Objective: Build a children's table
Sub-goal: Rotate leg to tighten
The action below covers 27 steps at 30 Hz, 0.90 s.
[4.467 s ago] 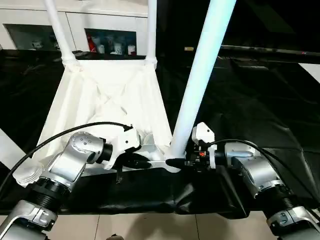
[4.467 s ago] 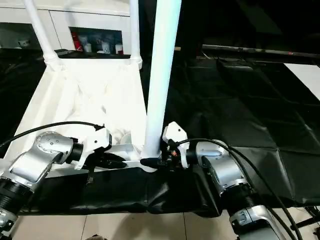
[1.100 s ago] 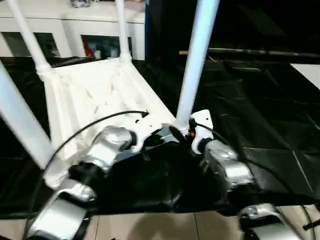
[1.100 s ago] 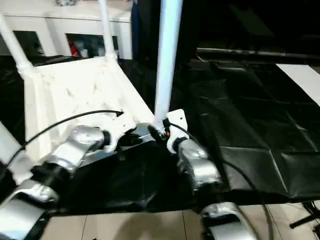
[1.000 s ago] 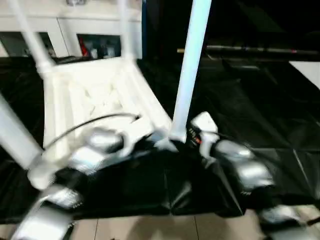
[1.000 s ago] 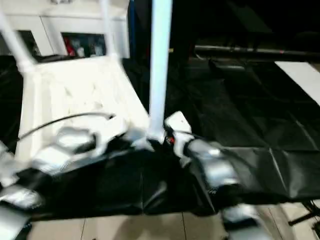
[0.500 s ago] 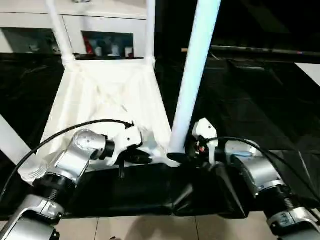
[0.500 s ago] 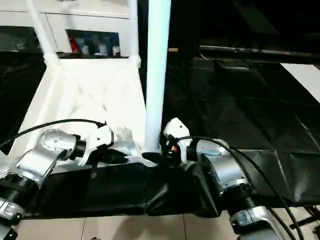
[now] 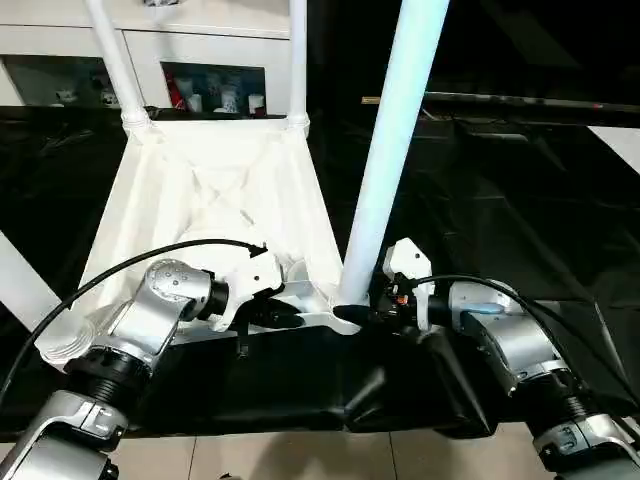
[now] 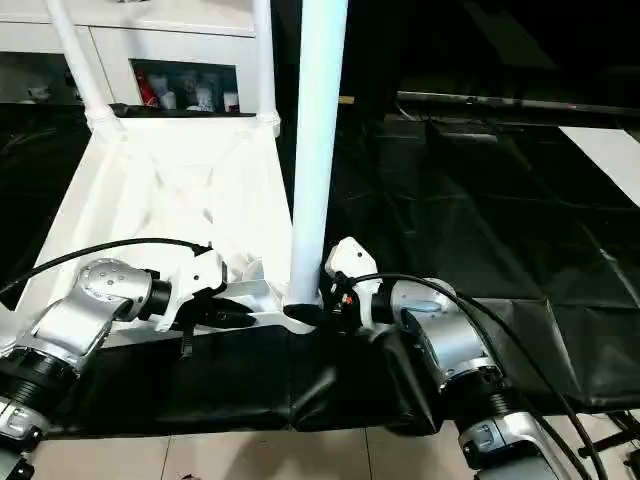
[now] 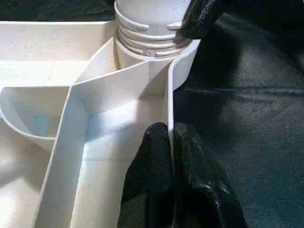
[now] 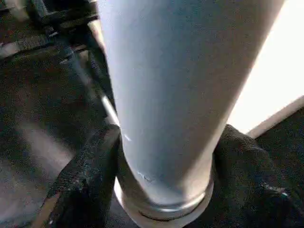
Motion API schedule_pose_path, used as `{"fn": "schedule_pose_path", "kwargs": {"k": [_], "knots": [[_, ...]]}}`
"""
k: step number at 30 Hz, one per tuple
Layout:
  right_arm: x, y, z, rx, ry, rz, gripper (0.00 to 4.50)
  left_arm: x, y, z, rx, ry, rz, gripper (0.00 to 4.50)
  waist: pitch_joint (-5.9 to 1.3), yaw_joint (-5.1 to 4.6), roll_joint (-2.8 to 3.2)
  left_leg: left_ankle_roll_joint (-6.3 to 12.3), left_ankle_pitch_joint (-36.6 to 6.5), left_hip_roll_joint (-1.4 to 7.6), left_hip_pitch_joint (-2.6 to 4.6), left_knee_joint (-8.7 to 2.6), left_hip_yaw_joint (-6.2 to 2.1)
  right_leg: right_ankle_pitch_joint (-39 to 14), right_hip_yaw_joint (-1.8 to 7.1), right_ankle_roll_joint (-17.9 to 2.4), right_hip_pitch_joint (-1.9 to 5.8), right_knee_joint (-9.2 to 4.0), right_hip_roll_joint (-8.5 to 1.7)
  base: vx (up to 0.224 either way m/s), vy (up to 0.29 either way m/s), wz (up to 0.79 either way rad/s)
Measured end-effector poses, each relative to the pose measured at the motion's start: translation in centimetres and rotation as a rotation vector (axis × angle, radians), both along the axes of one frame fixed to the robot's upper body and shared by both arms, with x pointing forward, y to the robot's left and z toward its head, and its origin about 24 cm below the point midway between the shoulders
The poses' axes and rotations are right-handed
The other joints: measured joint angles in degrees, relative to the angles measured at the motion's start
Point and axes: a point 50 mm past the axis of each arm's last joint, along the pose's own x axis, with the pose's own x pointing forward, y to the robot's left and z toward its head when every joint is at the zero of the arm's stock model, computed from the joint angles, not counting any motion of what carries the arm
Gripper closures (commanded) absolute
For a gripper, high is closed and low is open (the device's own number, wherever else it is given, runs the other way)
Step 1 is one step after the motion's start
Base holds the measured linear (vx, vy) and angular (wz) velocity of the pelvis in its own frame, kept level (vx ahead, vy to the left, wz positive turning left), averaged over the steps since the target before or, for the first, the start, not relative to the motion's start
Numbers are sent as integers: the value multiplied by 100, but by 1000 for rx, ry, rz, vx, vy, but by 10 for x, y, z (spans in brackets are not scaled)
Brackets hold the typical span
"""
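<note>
Since half a second ago little has shifted: my right fingers (image 9: 352,314) have stayed at the foot of the near leg (image 9: 390,150), and my left fingers (image 9: 285,320) are still on the tabletop's edge.

From the head, the tabletop (image 9: 215,200) lies upside down on the black-draped counter (image 9: 500,200), near edge toward me. 2 far legs stand in their sockets, a 3rd shows at my left, and the near leg rises from the near right corner socket (image 10: 300,318).

Left wrist: my 2 fingers (image 11: 164,190) are pinched narrow on the thin rim wall (image 11: 169,109) just beside the socket, whose ridged collar (image 11: 147,35) is visible.

Right wrist: my fingers (image 12: 88,175) are spread around the leg's base, 1 on each side, touching it.

I judge the leg is being seated. To do it well, I should keep the rim pinned, hold the leg upright, and turn or press it squarely until the collar ridges disappear.
</note>
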Motion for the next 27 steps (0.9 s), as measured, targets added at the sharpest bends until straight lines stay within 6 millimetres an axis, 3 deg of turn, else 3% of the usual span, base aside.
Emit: {"fn": "schedule_pose_path", "kwargs": {"k": [7,12,15,17,23,27], "knots": [[22,10,-13,81,21,-503,187,26,-35,-7,1,-66,223,450,-7,-34,5,-1,1,-4,31,13,-3,-6,7,18,14,-1,-1,0,0,0],[31,23,-14,78,28,-707,187,36,-58,-10,9,-91,296,450,-14,-10,8,-1,1,-12,24,14,-7,-6,11,19,24,-9,-11,0,0,0],[31,25,-15,69,13,-713,187,36,-58,-10,13,-101,290,450,-23,-9,2,-1,1,-11,23,13,-7,-6,9,20,25,-10,-12,0,0,0],[31,25,-15,75,10,-708,131,35,-58,-10,14,-99,284,450,-27,-15,13,-1,1,-11,22,12,-6,-6,9,20,23,-10,-11,0,0,0],[29,17,-17,60,10,-607,75,35,-46,-7,21,-110,244,450,-24,-18,14,-1,1,-7,6,-13,-5,-3,-1,22,0,-7,-7,0,0,0],[26,3,-13,6,-20,-440,75,28,-32,-5,14,-116,155,450,-16,0,39,-1,1,-2,-7,-24,-4,-6,-5,28,-5,-3,-1,0,0,0]]}}
